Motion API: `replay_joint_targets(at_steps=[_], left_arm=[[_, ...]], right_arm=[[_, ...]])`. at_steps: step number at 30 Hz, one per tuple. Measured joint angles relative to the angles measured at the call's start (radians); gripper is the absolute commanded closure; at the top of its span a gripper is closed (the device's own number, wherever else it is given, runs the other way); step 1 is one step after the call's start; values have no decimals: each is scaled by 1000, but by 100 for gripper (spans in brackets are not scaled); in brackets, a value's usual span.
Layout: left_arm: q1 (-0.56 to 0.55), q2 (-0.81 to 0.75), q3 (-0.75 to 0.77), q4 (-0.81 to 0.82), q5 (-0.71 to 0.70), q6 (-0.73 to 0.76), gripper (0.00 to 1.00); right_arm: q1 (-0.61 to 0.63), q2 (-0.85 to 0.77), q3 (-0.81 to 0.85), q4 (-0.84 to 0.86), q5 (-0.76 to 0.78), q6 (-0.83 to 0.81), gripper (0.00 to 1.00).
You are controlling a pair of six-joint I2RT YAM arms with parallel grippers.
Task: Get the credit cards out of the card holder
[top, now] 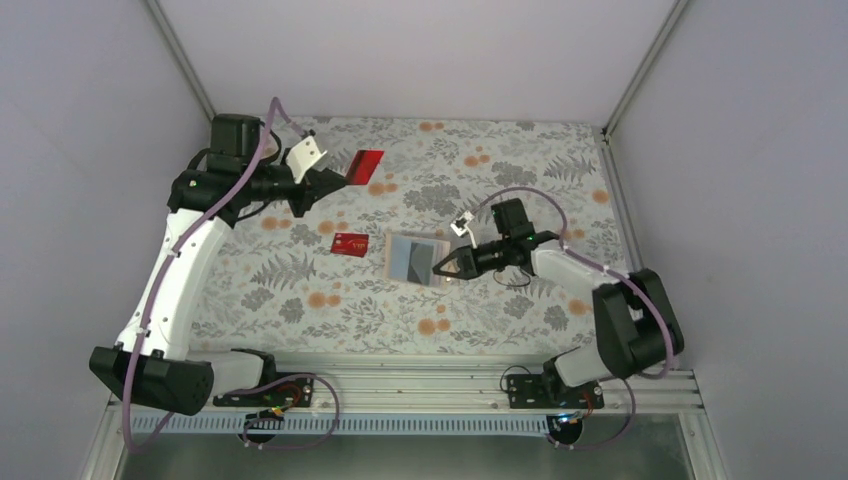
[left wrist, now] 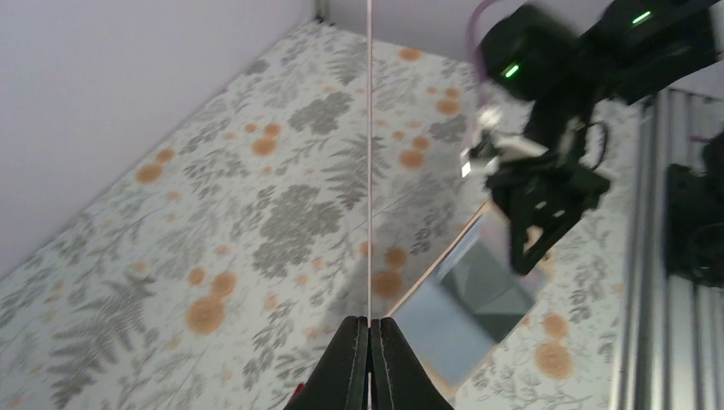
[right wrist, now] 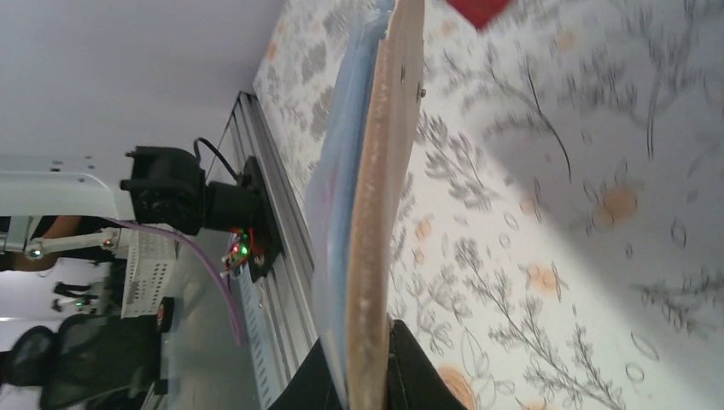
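Red card (top: 366,165) is pinched in the left gripper (top: 337,179), holder (top: 412,257) clamped by the right gripper (top: 441,268); it should be lowered flat beside the loose card (top: 350,243) before release.

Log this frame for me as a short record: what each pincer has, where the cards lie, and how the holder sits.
left pincer: shut on raised red card, held up over the far left of the table
right pincer: shut on card holder, gripping its right edge
card holder side showing: pale blue-grey inside faces the top camera
loose red card: flat on floral table, left of the holder, not touching it
black card: not visible
task stage: two red cards out; whether any remain inside cannot be told
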Motion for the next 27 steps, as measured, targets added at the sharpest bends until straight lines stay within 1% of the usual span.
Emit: replay_joint_targets(at_steps=[4,5,6,7,8,9,12,15,16,18,20,22,24,25,26,27], left_arm=[[0,3,0,-8,116,0,98],[0,5,0,-11,149,0,98],[0,6,0,-14,167,-1,98],[0,7,0,-18,188,-1,98],[0,8,0,-23,209,-1,98],[0,9,0,-27,227,-2,98],[0,9,1,-42,276,-4,98],[0,9,3,-57,321,-3,98],[0,9,6,-61,336,-3,98],[0,9,15,-71,366,1,98],[0,9,29,-83,399,7,98],[0,9,47,-94,435,7,98],[0,9,74,-99,478,-1,97],[-1,9,89,-98,498,-6,98],[-1,9,102,-96,517,-16,98],[-1,6,111,-89,532,-29,98]], right_arm=[[-2,106,-49,38,-16,17,96],[-5,129,-56,48,-12,23,93],[-8,148,-58,55,-10,26,85],[-12,165,-59,63,-4,32,71],[-18,175,-60,69,4,38,51],[-27,179,-64,75,20,51,40],[-74,153,-80,81,112,89,21],[-126,71,-86,54,271,131,5],[-137,26,-82,37,354,142,2],[-147,-69,-56,-10,501,157,1],[-136,-174,-13,-23,568,154,1],[-96,-284,24,19,540,138,1],[-16,-389,56,100,483,126,1],[4,-436,72,152,455,121,1],[101,-478,93,229,424,118,1],[149,-499,108,298,398,117,2]])
